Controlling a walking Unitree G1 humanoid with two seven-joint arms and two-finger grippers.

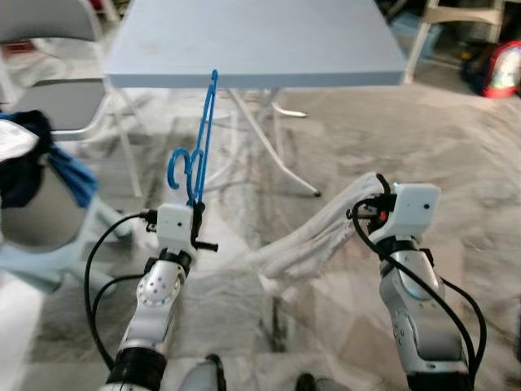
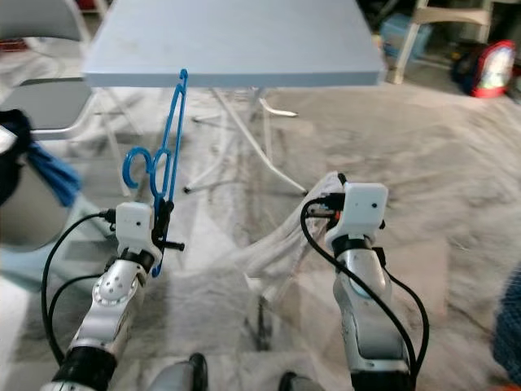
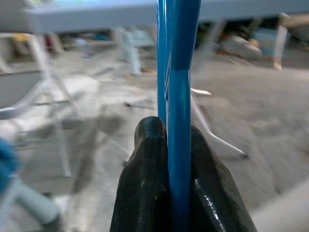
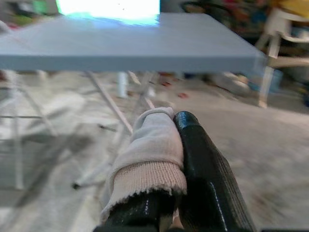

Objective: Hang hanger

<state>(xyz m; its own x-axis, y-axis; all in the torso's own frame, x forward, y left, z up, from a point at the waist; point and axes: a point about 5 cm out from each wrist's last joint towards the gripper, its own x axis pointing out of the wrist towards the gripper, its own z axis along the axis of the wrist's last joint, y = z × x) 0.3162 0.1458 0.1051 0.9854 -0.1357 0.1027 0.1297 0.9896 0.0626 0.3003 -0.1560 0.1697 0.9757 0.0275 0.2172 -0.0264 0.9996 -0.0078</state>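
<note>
My left gripper [image 1: 195,205] is shut on a blue plastic hanger [image 1: 203,130], which stands upright with its hook [image 1: 181,164] curling to the left and its top end near the front edge of the table. In the left wrist view the hanger's blue bar [image 3: 179,121] is pinched between the two black fingers [image 3: 150,183]. My right gripper [image 1: 379,189] is shut on a beige cloth [image 1: 317,236] that trails down to the left toward the floor. In the right wrist view the cloth's ribbed cuff [image 4: 152,169] lies against a black finger [image 4: 203,164].
A light blue folding table [image 1: 252,41] stands straight ahead with white legs [image 1: 269,138] underneath. At the left is a grey chair [image 1: 57,106] and a pile of dark and blue clothes [image 1: 41,167]. A red bag [image 1: 501,69] lies at the far right.
</note>
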